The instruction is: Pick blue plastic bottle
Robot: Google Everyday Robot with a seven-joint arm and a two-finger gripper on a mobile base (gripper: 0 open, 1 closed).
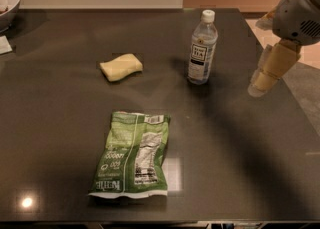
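Gripper (266, 75), open, at frame right near the upright bottle (202, 48); a sideways bump could topple it

Dim warm light, glare spot on table (55, 138) btm-left, gripper (262, 83) lit at right

Claw (262, 81) at right, arm (301, 12) edge-cropped

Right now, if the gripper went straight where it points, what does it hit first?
Likely the table top, not the blue plastic bottle. The gripper, at the right, angles down-left toward the surface; the bottle stands apart to its left. Depth is unclear.
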